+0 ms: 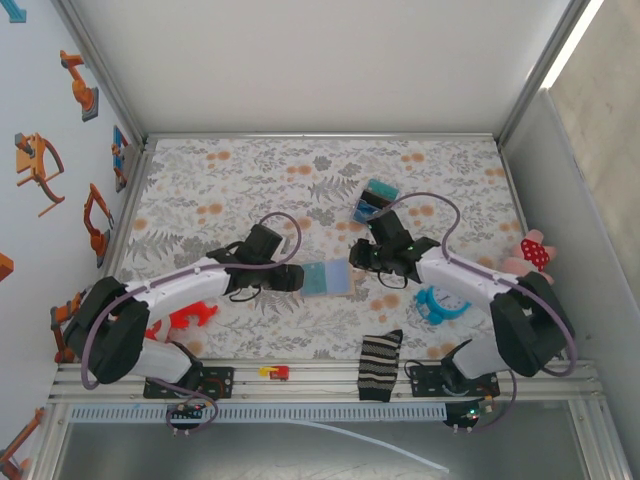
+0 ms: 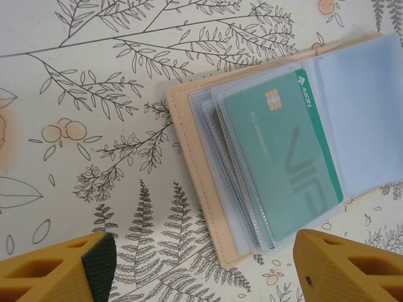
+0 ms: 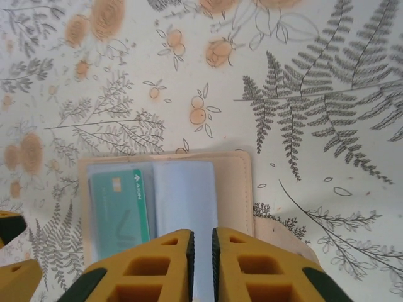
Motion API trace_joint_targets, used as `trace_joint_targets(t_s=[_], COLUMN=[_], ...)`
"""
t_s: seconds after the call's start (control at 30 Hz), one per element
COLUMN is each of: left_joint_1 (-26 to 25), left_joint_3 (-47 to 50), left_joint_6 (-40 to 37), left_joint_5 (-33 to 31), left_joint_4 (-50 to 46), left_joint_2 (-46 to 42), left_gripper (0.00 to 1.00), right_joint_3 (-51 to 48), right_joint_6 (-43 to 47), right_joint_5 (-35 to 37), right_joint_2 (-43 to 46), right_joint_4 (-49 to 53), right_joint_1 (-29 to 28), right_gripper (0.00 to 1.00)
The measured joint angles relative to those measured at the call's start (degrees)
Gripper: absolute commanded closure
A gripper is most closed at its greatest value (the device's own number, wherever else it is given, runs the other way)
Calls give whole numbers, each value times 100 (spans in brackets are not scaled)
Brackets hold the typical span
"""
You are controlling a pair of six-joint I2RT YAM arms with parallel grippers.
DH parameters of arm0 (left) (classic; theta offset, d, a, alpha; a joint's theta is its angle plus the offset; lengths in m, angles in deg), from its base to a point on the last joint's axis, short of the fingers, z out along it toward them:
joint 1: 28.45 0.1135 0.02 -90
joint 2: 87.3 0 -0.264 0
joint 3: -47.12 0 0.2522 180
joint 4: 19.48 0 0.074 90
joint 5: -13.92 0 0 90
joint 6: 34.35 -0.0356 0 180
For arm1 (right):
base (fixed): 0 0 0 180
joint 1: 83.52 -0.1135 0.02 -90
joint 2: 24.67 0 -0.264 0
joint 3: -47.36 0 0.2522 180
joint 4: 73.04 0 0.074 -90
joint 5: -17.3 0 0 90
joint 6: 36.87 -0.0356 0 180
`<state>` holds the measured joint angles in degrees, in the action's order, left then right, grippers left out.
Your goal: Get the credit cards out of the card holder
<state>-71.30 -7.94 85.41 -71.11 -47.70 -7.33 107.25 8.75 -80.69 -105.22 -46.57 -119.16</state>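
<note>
The card holder (image 1: 327, 278) lies open on the floral cloth between both arms, tan outside and light blue inside. In the left wrist view its tan cover (image 2: 195, 176) carries a stack of clear sleeves, and a green credit card (image 2: 283, 157) sits in the top sleeve. My left gripper (image 2: 203, 255) hovers open just beside the holder's left edge (image 1: 290, 278), touching nothing. My right gripper (image 3: 203, 242) hangs over the holder's right panel (image 3: 233, 189), its jaws a narrow slit apart with nothing seen between them. The green card (image 3: 119, 207) shows to its left.
A blue, teal and black block (image 1: 375, 200) stands behind the right gripper. A turquoise alarm clock (image 1: 440, 305), a striped sock (image 1: 380, 365), an orange-red toy (image 1: 190, 318) and a small red and yellow piece (image 1: 274, 373) lie around the near edge, and a pink plush lies at the right edge.
</note>
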Motion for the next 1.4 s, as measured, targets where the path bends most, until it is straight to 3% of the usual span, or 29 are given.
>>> trace_joint_targets(t_s=[0.3,0.5,0.67,0.87,1.1,1.2,1.33,1.4], left_joint_1=[-35,-42,-63,-61,-61,-90,-269,-409], left_joint_3=[247,243,225,68,-70,-72,-122,-208], left_joint_6=[365,459,466,452,435,422,315,256], left_joint_5=[46,188,258,291,317,181,-470,-903], left_joint_4=[1027,1478,1652,1731,1818,1770,1373,1095], left_joint_2=[256,761,962,1014,1163,1154,1060,1025], left_gripper=[35,45,49,49,49,40,4,3], right_joint_3=[-4,-136,-293,-433,-490,-490,-490,-490], right_joint_6=[142,155,96,-66,-238,-267,-306,-341], right_joint_5=[339,332,284,-39,-492,-605,-699,-750], right_joint_2=[903,986,940,603,-24,-186,-348,-413], right_joint_4=[90,-11,-63,-455,-918,-992,-1036,-1067], right_joint_1=[22,22,22,22,-20,-98,-160,-170], right_gripper=[60,59,71,79,81,81,80,81])
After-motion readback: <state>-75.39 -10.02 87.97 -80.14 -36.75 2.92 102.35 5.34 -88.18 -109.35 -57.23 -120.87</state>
